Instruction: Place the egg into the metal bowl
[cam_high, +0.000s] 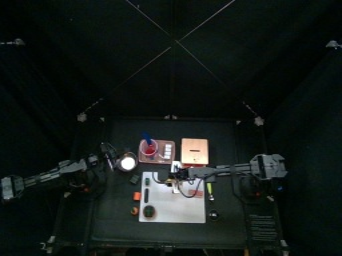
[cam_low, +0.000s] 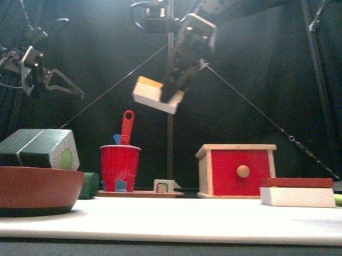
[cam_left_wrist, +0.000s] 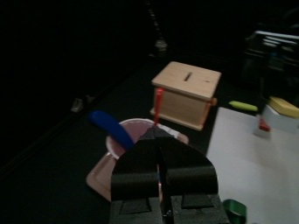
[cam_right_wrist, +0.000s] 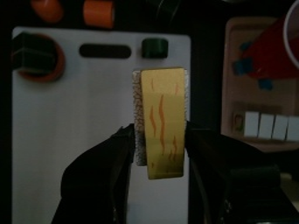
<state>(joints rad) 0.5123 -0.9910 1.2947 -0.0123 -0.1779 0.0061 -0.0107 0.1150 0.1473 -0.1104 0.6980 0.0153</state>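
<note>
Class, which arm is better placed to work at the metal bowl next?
Left, probably: the left gripper is empty and beside the metal bowl; the right gripper holds a yellow block over the white board.

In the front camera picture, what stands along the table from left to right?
Dark red-brown bowl → red plastic cup holding a blue-handled tool → red-fronted wooden box → flat red-and-white block.

We are seeing a smooth matt white board, a glossy plastic red cup and a wood-grained slab.
</note>
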